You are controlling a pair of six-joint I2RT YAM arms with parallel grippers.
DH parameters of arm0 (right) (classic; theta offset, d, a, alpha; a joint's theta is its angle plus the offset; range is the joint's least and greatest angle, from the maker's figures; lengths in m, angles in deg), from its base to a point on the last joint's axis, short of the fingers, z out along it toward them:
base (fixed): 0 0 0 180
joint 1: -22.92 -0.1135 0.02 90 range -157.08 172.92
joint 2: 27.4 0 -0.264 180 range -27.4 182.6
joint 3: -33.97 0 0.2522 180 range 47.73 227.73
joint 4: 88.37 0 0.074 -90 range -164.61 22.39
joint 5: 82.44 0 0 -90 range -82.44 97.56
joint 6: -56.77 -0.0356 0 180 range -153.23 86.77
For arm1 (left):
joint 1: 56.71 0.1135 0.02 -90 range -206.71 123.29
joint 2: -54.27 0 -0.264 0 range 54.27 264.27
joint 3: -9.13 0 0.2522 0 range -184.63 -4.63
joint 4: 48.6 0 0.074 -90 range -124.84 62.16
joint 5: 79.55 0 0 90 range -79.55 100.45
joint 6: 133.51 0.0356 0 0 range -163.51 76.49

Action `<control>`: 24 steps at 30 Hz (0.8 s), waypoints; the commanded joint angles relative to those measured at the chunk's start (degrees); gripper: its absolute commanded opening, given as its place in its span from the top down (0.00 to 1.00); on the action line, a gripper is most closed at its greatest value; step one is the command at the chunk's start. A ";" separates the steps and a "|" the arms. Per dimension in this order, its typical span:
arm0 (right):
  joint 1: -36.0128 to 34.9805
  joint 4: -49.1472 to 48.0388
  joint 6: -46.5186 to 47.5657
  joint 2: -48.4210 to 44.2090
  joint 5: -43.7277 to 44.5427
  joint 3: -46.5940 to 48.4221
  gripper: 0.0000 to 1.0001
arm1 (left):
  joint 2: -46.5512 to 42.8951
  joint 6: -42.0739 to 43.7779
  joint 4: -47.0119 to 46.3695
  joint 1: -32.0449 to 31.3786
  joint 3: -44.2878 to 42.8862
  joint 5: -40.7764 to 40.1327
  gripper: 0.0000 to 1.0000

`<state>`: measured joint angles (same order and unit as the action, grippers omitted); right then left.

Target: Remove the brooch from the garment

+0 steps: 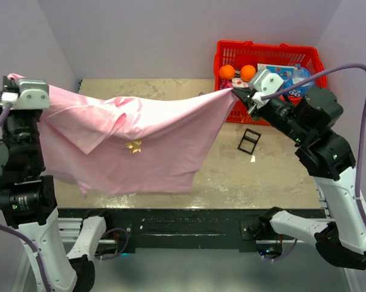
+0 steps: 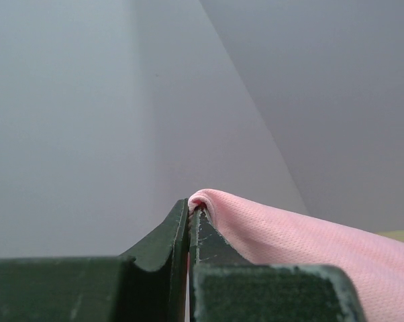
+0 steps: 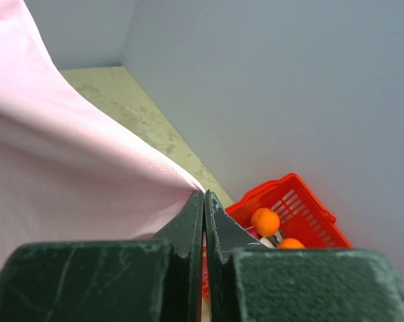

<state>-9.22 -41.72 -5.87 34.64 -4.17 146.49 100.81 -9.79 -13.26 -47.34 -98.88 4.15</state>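
I have both hands clenched on the garment [image 1: 162, 137], one at each end, so the pink cloth hangs stretched between them above the table [image 1: 268, 176]. The left gripper [image 2: 190, 209] pinches a thin fold right at its tips. The right gripper [image 3: 203, 200] bites the opposite corner, with the red basket [image 3: 296, 201] just beyond and below it. The brooch [image 1: 134, 146] sits on the sagging middle of the cloth, well apart from either hand, roughly midway between them and lower than both.

My worry is that neither hand is free to reach it. If I let go on one side, the cloth will likely drop and swing toward the other hand, and the brooch could fold under. Both holds look shallow, so pulling tighter may slip a corner out. On the right, loose fabric could snag on the basket rim.
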 commanded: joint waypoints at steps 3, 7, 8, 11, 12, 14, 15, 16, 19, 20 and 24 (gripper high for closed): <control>0.15 -7.19 -0.02 0.09 0.30 -14.10 1.00 | 0.04 -1.72 1.53 0.39 16.62 3.58 1.00; 0.24 -14.06 -1.59 5.18 2.04 -23.50 1.00 | 2.13 -1.02 -3.55 0.39 31.13 7.35 1.00; 0.15 -15.64 -1.86 6.85 2.49 -24.48 1.00 | 3.10 -1.11 -5.22 0.39 35.94 8.23 1.00; 0.24 -22.23 -3.18 15.46 5.65 -25.72 1.00 | 10.30 -1.98 -10.68 0.39 40.45 9.47 1.00; 0.15 -26.08 -3.53 20.26 7.14 -25.38 1.00 | 12.50 -2.16 -12.25 0.39 40.82 9.73 1.00; 0.24 -28.92 -3.89 24.77 10.14 -24.24 1.00 | 19.09 -2.68 -13.32 0.39 40.91 10.52 1.00; 0.24 -30.67 -3.80 26.88 11.01 -23.45 1.00 | 21.02 -3.12 -14.54 0.39 40.82 10.61 1.00; 0.24 -31.30 -3.28 31.25 11.55 -21.09 1.00 | 24.35 -3.74 -15.34 0.39 40.82 10.35 1.00; 0.15 -32.71 -1.87 38.91 15.23 -16.07 1.00 | 30.33 -6.54 -15.87 0.56 39.69 8.95 1.00; 0.15 -32.62 -1.78 40.42 17.07 -14.66 1.00 | 31.49 -7.43 -15.87 0.74 39.33 8.16 1.00; 0.15 -34.20 -1.95 45.62 20.86 -7.99 0.96 | 35.89 -12.44 -15.08 3.45 37.31 6.48 1.00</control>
<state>-9.20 -68.39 -7.91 79.95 10.59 130.91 134.45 -16.07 -24.53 -46.82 -57.66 12.08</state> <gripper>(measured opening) 0.011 0.039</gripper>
